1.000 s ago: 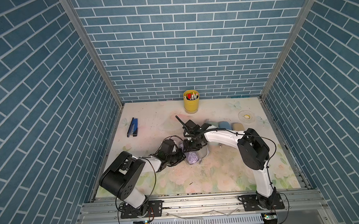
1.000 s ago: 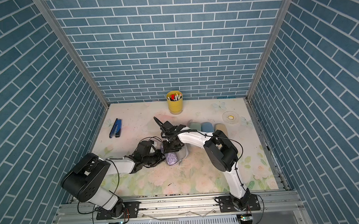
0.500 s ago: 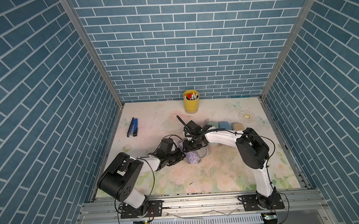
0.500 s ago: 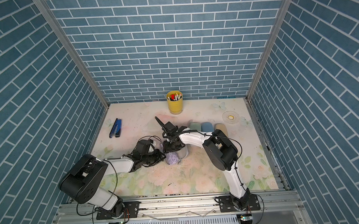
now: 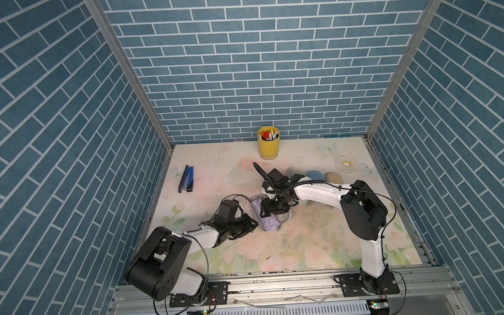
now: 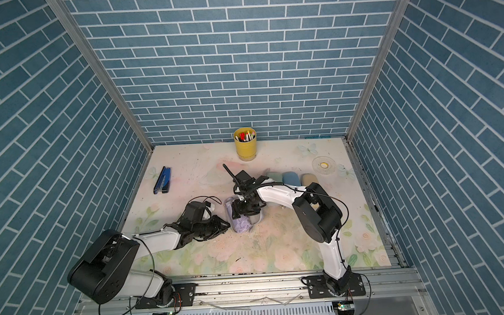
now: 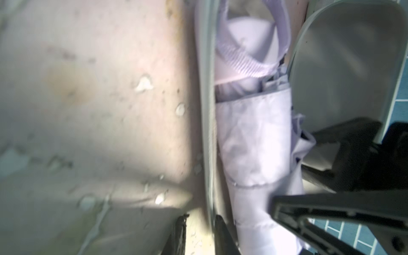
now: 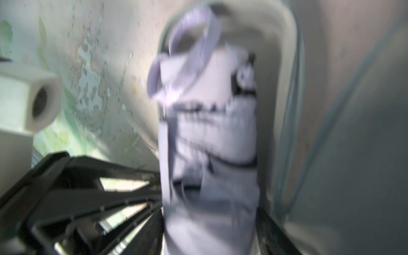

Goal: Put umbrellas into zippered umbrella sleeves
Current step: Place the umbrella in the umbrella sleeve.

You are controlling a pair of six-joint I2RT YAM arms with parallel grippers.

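Stapler (image 5: pixel 186 179), pen cup (image 5: pixel 269 147) well apart — lilac umbrella (image 5: pixel 268 222) lies in sleeve (image 7: pixel 353 66).

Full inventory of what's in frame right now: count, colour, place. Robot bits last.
lilac umbrella: 1, lilac, mid-table, lying in the open sleeve
open sleeve: 1, grey-white inside, mid-table
other sleeves: 3, mint green sleeve, light blue sleeve, tan sleeve, side-by-side row right of centre, toward the back
pen cup: 1, yellow, back centre
pens: several, mixed colours, in the cup
stapler: 1, dark blue, left rear
clear disc: 1, transparent, yellow centre, right rear
table: 1, pale floral
left gripper: black, fingertips apart either side of the open sleeve's rim
right gripper: black, astride the umbrella; too blurred to tell whether it grips
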